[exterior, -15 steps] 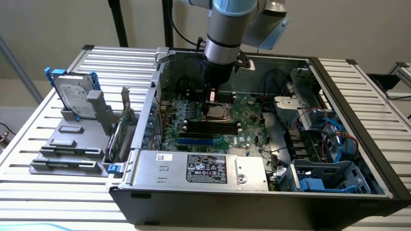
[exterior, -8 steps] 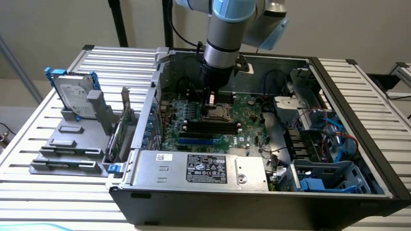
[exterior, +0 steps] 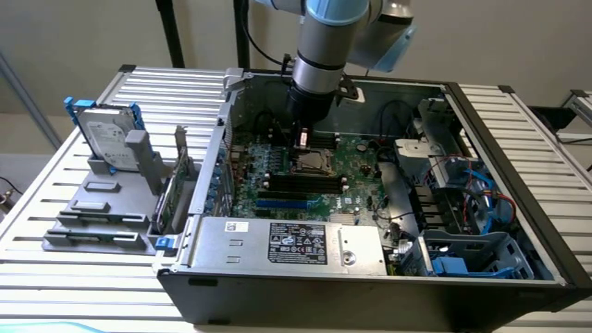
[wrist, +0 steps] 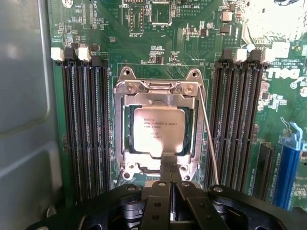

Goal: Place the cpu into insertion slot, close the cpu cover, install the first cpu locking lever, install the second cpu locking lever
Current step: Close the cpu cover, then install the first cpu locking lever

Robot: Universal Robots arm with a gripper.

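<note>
One grey and pale-blue robot arm (exterior: 328,41) reaches down into an open black computer case (exterior: 370,298) lying on a slatted metal table (exterior: 83,277). Its black gripper (exterior: 303,142) hangs just above the insertion slot (exterior: 312,164), a square black socket with a metal rim set in the green motherboard (wrist: 158,57).

In the wrist view, the cpu (wrist: 158,132), a small flat square chip with a pale silvery metal top, sits inside that socket. The cpu cover (wrist: 158,98), a thin silvery-grey metal frame with a square cut-out, lies flat around the chip, and the chip's top shows through the opening.

The gripper (wrist: 171,163) has its two dark fingers (wrist: 165,170) pressed together with nothing between them. Their tip is at the near edge of the cover, touching it or just above it. A thin straight metal locking lever (wrist: 207,139) runs at a slant along one side of the socket. Banks of long black memory slots (wrist: 84,129) flank the socket on both sides.
</note>
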